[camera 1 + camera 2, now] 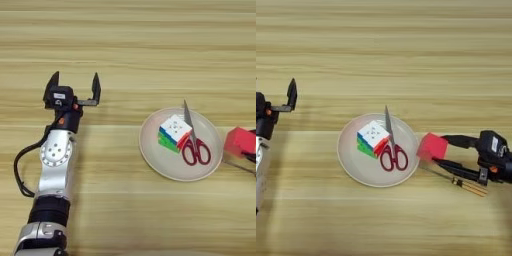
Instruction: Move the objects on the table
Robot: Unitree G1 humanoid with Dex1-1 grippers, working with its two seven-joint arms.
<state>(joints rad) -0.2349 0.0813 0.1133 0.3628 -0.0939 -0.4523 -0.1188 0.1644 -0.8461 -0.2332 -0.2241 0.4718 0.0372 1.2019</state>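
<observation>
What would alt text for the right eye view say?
The right claw holds a red cube just right of a beige plate carrying a puzzle cube and red-handled scissors. The left claw waits open at the wooden table's left edge.

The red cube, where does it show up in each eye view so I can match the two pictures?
Left eye view: the red cube sits at the right edge, just right of the plate.
Right eye view: the red cube is right of centre, between the right hand's fingers.
Shared landmark: the scissors on the plate.
</observation>
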